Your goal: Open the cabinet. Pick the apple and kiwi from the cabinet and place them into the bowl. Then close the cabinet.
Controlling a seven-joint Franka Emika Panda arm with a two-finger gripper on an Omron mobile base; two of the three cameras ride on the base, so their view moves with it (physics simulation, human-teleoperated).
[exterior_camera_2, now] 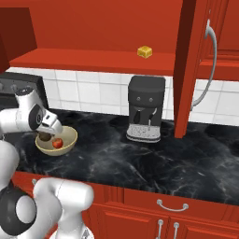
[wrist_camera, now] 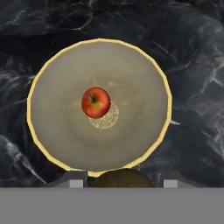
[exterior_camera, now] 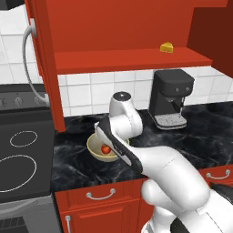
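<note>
One apple (wrist_camera: 96,102) resting at the middle of the bowl (wrist_camera: 52,127) on the black counter (wrist_camera: 192,52). Directly above, gripper (wrist_camera: 122,180) pinching the kiwi (wrist_camera: 122,178) between both fingertips. Behind, cabinet (exterior_camera: 132,60) doors swung open, cheese wedge (exterior_camera: 167,47) on its shelf, coffee machine (exterior_camera_2: 146,108) below.

Countertop (exterior_camera_2: 140,158): black marble, white-veined. Backsplash (exterior_camera: 104,88): white square tiles. Lower drawers (exterior_camera_2: 172,205): red, fitted with curved silver handles. Stove (exterior_camera: 22,154): black glass cooktop, ring-marked. Coffee machine (exterior_camera_2: 146,108): dark, stood against the tiles.
</note>
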